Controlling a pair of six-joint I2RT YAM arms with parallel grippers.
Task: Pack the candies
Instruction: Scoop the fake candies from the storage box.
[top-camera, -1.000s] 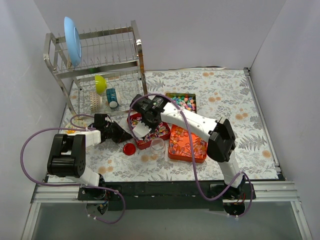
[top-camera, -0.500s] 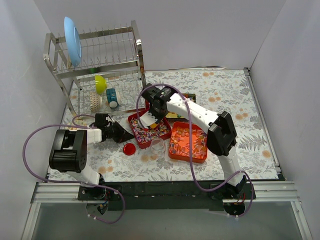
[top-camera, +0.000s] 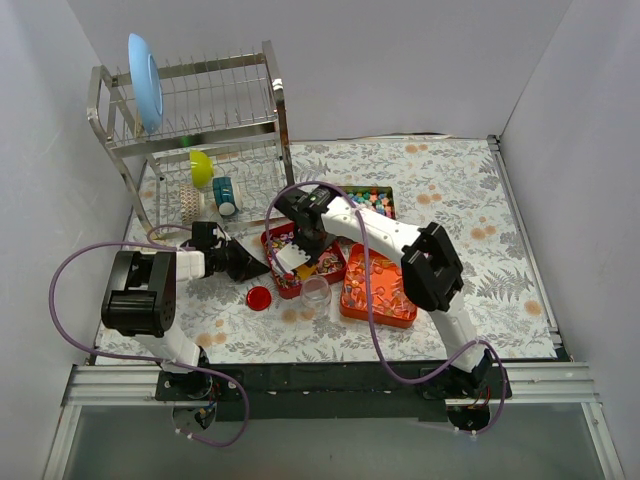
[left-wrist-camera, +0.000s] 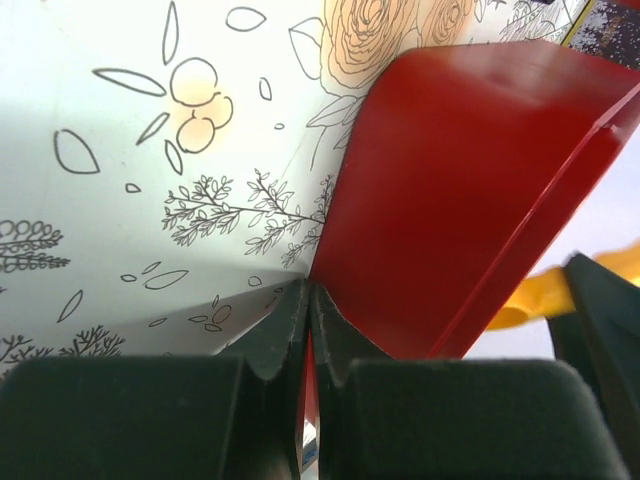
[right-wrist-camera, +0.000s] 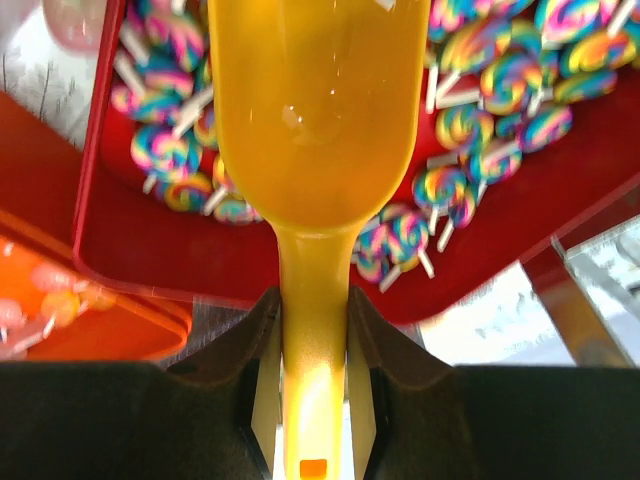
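Striped swirl candies (right-wrist-camera: 500, 80) on white sticks fill the red tray (top-camera: 335, 270). Above them hovers an empty yellow scoop (right-wrist-camera: 315, 120), its handle pinched by my right gripper (right-wrist-camera: 312, 300); from above the scoop (top-camera: 293, 258) hangs over the tray's near-left part. My left gripper (left-wrist-camera: 308, 290) is shut against the red tray's (left-wrist-camera: 470, 180) left corner, nothing between the jaws; it shows from above too (top-camera: 248, 262). Reddish clear-wrapped candies (top-camera: 380, 285) lie in an orange tray (top-camera: 346, 310). Pastel candies (top-camera: 372, 203) fill a dark tray behind.
A clear cup (top-camera: 316, 292) stands just in front of the red tray, with a round red lid (top-camera: 259, 297) to its left. A metal dish rack (top-camera: 195, 150) with a blue plate (top-camera: 145, 80) stands at the back left. White walls close in both sides.
The right arm lowered the scoop over the tray. The left gripper stayed shut at the tray's corner.
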